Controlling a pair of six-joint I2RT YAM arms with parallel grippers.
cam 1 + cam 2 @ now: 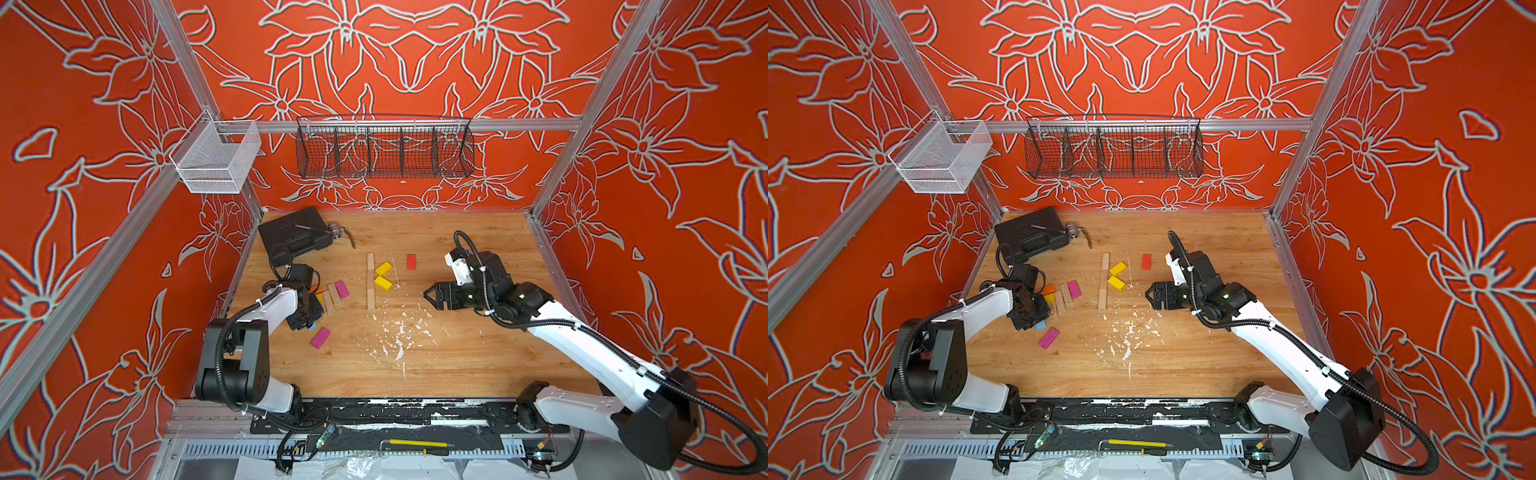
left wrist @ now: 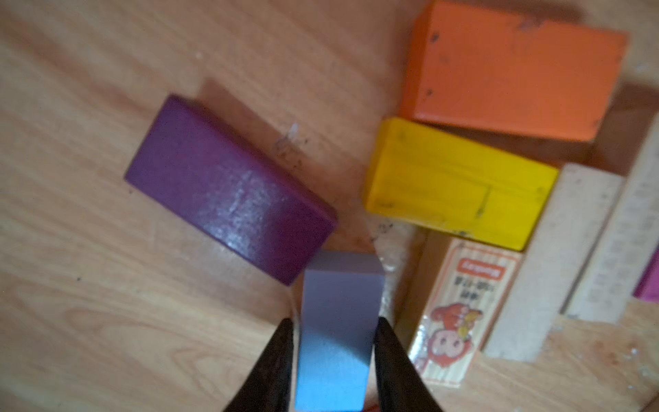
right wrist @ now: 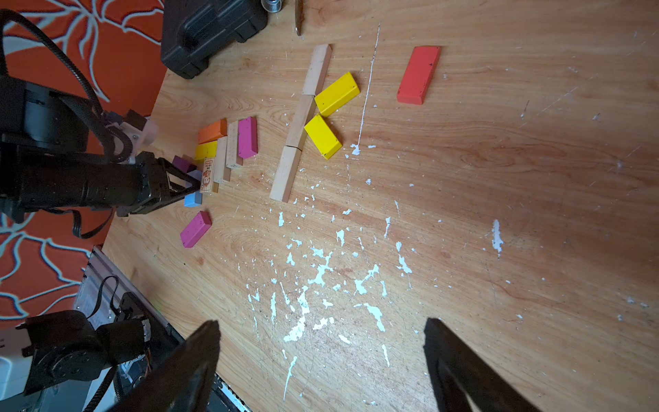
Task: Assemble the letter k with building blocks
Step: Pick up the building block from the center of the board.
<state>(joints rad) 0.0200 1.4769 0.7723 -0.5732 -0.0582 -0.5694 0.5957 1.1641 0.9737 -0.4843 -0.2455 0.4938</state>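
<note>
Left tool (image 2: 335, 321), nine o'clock on the table (image 1: 457, 353), pinches a blue block (image 2: 338, 281); right tool (image 3: 322, 323), three o'clock, gapes wide, empty.

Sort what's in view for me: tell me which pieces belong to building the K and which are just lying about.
For the K:
pale wood bars, yellow blocks, red block, magenta blocks, orange block, purple block, blue block.

Lying about:
black case, white paint flecks, black wire basket on the wall.
</note>
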